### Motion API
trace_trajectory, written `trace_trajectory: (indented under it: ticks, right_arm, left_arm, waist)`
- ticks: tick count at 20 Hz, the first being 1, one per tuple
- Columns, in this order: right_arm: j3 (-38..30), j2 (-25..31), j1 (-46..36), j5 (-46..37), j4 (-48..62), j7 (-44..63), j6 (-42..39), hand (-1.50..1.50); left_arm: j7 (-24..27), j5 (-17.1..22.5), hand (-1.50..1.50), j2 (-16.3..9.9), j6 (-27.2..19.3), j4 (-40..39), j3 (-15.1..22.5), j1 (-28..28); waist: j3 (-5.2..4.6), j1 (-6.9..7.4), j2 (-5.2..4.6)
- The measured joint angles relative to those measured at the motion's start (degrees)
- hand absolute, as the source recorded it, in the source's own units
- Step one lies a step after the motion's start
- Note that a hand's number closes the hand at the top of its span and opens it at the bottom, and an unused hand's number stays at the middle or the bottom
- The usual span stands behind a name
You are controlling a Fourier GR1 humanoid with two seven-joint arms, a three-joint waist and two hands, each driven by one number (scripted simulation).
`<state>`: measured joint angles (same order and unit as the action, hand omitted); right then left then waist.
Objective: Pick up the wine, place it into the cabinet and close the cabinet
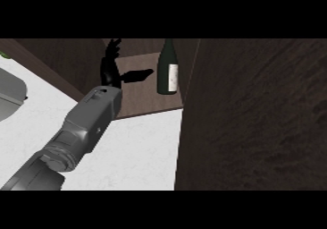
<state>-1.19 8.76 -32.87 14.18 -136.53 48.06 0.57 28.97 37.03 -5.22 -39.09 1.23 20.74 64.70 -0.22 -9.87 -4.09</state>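
The dark green glass wine bottle (168,67) is standing upright on the brown wooden cabinet shelf (143,100). Just left of the bottle, a black hand (116,69), probably the left, is hovering open, fingers spread, apart from it. The dark wooden cabinet door (258,116) is standing open right of the bottle.

Kitchen corner: white counter, dark wood cabinetry, grey fixture at left.

Counter (136,156): white top with faint grey speckling, running from the lower middle up toward the upper left. Dark brown wood panel (258,116): broad, pronounced swirling grain, fills the right side from top to bottom and overlaps the counter's right edge. Second dark wood panel (51,60): slants along the counter's far edge at upper left. Grey rounded fixture (4,96): partly cut off by the left edge, lies on the counter; its kind cannot be told. Light: even, soft, dimmer toward the wood.
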Motion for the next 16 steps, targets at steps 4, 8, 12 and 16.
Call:
trace_trajectory:
  ticks: [4,8,12,16]
  right_arm:
    - [0.23,0.05,-0.11,0.02,0.02,0.19,-0.08,-1.50]
    - [0.08,-0.05,-0.40,-0.01,0.01,0.44,0.38,-1.50]
    - [0.14,-0.18,-0.55,-0.07,-0.12,0.82,0.93,-1.50]
    - [-0.57,0.16,0.03,-0.33,-0.22,1.28,1.58,-1.50]
  left_arm:
    - [1.14,-0.40,-1.50,0.19,1.15,0.28,0.37,0.10]
    - [1.40,-1.06,-1.50,0.53,6.31,1.06,1.12,-0.02]
    - [3.59,-0.93,-1.50,0.82,13.50,3.12,1.00,-0.30]
    - [7.78,0.46,-1.50,1.72,22.46,6.36,-0.57,-0.78]
  waist:
    - [-0.27,0.31,0.01]
    - [-0.52,0.86,0.18]
    - [-0.58,1.95,0.70]
    - [-0.42,3.51,1.45]
